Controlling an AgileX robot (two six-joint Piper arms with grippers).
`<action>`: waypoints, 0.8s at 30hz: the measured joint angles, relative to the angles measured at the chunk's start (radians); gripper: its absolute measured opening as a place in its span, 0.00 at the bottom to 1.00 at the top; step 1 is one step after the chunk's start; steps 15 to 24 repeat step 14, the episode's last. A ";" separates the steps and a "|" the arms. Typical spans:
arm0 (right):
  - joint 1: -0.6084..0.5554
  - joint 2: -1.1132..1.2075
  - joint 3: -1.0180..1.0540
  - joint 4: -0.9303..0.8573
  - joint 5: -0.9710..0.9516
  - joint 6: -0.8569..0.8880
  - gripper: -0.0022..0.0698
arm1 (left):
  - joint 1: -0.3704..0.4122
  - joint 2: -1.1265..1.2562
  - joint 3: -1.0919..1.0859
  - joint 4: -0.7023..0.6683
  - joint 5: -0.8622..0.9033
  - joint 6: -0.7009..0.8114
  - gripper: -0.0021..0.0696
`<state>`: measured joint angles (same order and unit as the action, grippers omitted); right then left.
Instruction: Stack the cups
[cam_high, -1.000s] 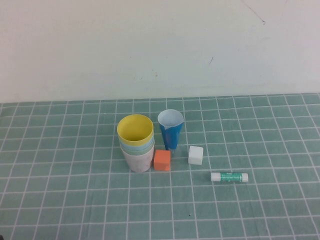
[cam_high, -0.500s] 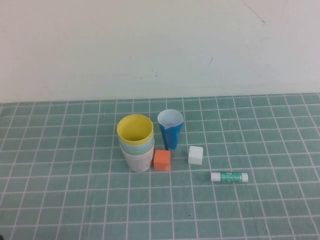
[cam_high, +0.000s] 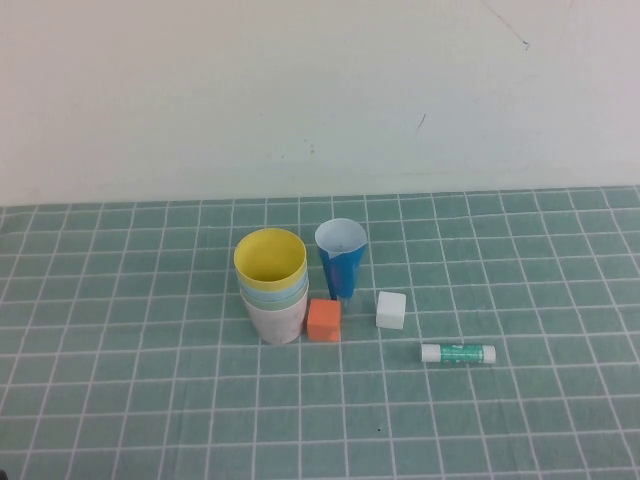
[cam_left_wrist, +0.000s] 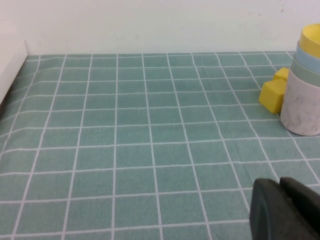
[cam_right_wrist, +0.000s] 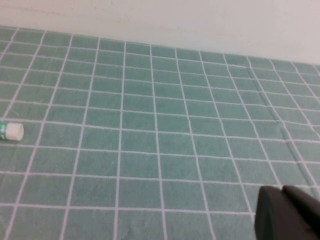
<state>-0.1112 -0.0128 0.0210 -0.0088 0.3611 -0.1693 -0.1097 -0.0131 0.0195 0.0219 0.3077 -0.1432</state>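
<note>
High view: the cups (cam_high: 272, 287) stood nested in one stack, yellow on top, pink at the base, at mid-table. Orange cube (cam_high: 324, 320) touched its right side; dark blue cup (cam_high: 341, 258) just beyond; white cube (cam_high: 391, 310) and glue stick (cam_high: 458, 353) further right.

Left wrist view: left gripper (cam_left_wrist: 285, 210) closed, empty, near the stack; yellow block (cam_left_wrist: 273, 94) beside it.

Right wrist view: right gripper (cam_right_wrist: 287, 214) closed, empty, over bare cloth (cam_right_wrist: 160, 145).

My left hand (cam_left_wrist: 285, 210) and right hand (cam_right_wrist: 290, 212) look like matt black plastic. The bench (cam_high: 150, 400) wears a soft green checked cloth; the cups (cam_high: 271, 285) are smooth, dull plastic.
</note>
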 joint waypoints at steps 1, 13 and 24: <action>0.005 0.000 0.000 0.000 0.001 0.016 0.03 | 0.000 0.000 0.000 0.000 0.000 0.000 0.03; 0.063 0.000 0.000 0.000 0.002 0.081 0.03 | 0.000 0.000 0.000 0.000 0.000 0.000 0.03; 0.063 0.000 0.000 0.000 0.002 0.081 0.03 | 0.000 0.000 0.000 0.000 0.000 0.000 0.03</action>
